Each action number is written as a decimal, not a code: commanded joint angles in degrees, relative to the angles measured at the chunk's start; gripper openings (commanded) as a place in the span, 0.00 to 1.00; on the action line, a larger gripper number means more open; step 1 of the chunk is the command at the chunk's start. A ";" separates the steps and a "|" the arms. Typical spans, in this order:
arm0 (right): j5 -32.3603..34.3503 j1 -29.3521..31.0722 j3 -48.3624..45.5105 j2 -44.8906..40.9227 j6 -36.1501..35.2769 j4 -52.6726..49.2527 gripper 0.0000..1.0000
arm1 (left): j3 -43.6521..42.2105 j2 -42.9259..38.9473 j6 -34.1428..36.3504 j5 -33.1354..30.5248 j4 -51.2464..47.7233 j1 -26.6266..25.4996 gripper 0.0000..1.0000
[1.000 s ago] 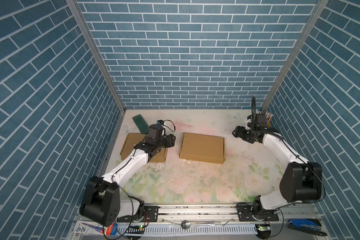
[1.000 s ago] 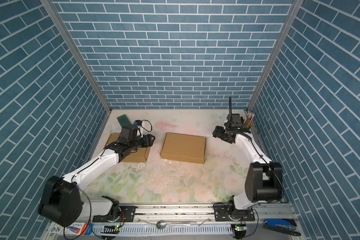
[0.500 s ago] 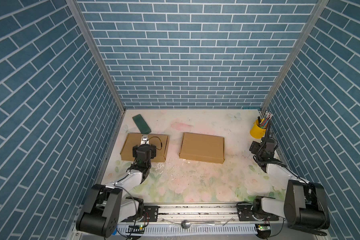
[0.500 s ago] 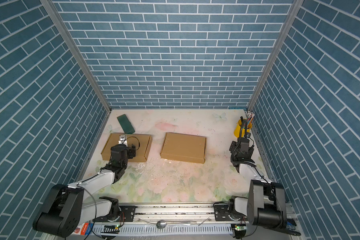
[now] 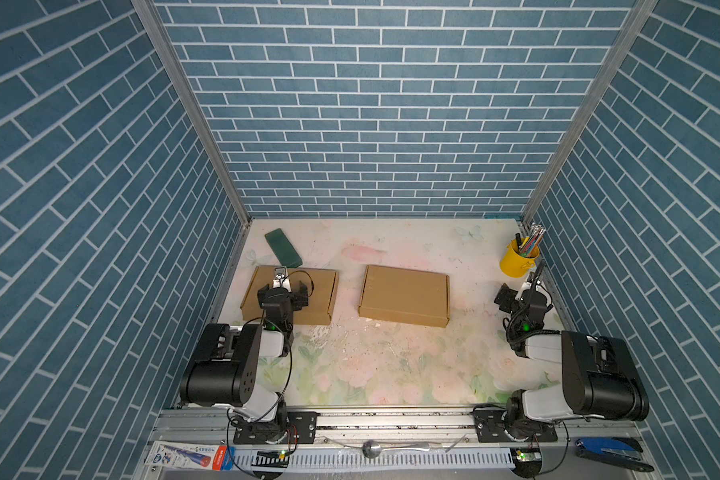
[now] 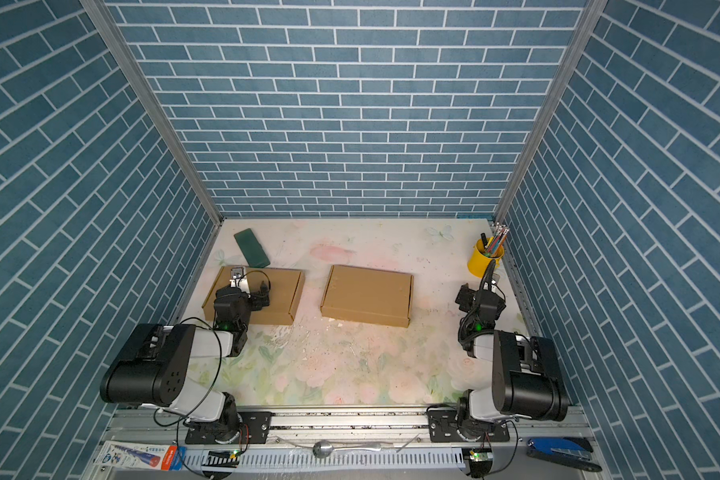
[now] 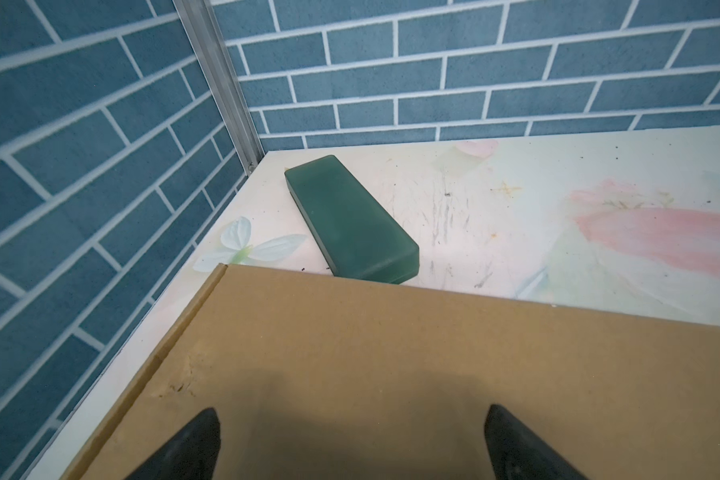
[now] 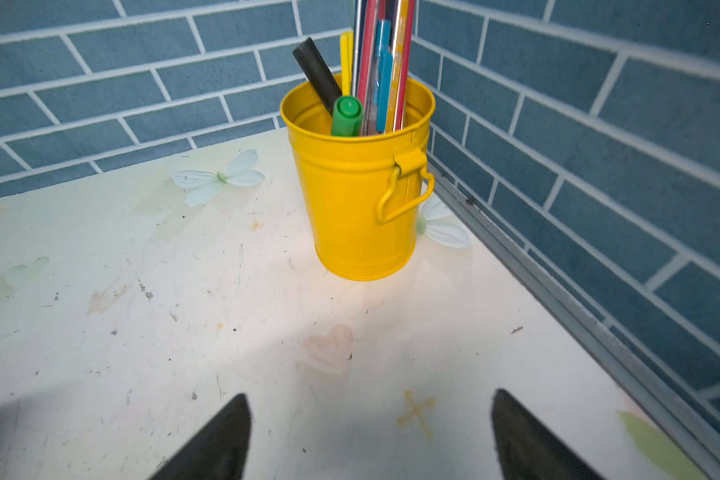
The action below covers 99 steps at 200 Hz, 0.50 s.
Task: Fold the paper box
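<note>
Hovering empty with jaws spread, the left gripper (image 7: 350, 409) is hanging just above a closed paper box (image 7: 391, 353), a second box (image 5: 404, 295) lying between it and the right gripper (image 8: 370, 392), likewise wide and empty. Folding is looking finished, leaving only a check of the flaps.

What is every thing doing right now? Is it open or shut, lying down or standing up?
left box: folded shut, lying flat
middle box: folded shut, lying flat
green case: shut, lying flat
yellow bucket: standing upright
pens: standing in the bucket
left gripper: open, empty, over the left box
right gripper: open, empty, facing the bucket
</note>
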 commanded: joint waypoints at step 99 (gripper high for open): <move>-6.07 -0.40 -0.93 5.62 -2.56 10.44 0.99 | 2.25 0.34 2.02 3.09 -1.90 -0.42 1.00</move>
